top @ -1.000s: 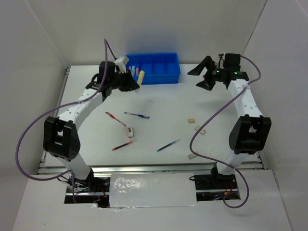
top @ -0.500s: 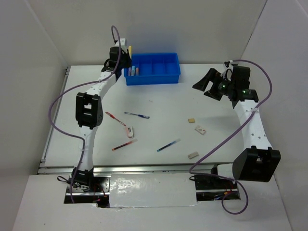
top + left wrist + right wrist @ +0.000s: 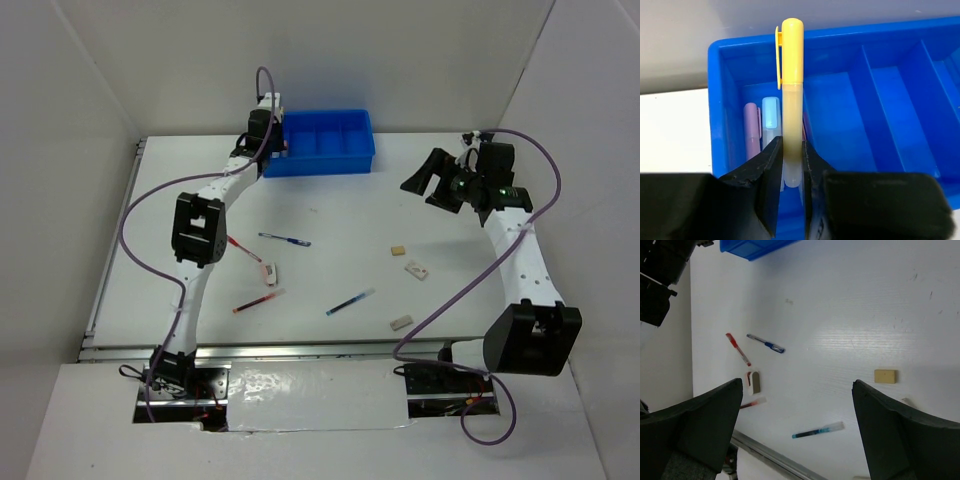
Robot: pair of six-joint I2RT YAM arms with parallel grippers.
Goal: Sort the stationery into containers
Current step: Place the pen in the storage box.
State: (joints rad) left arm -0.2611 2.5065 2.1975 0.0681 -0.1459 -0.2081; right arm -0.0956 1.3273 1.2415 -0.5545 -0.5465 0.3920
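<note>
My left gripper (image 3: 791,145) is shut on a marker (image 3: 791,100) with a yellow-orange cap and a pale body. It holds the marker over the leftmost compartment of the blue tray (image 3: 890,35), where a lilac marker (image 3: 751,131) and a light blue marker (image 3: 771,116) lie. In the top view the left gripper (image 3: 272,140) is at the left end of the tray (image 3: 345,160). My right gripper (image 3: 432,185) is open wide and empty, above the table to the right of the tray. It also shows in the right wrist view (image 3: 797,385).
On the table lie a red pen (image 3: 240,247), a blue pen (image 3: 285,239), a second red pen (image 3: 258,301), a second blue pen (image 3: 350,301), a small white item (image 3: 270,272), a beige eraser (image 3: 398,250) and two pale erasers (image 3: 416,269) (image 3: 401,322).
My left arm has moved further in and down over the left end of the tray, carrying the marker. My right gripper has shifted slightly right and lower in the view, still open.
</note>
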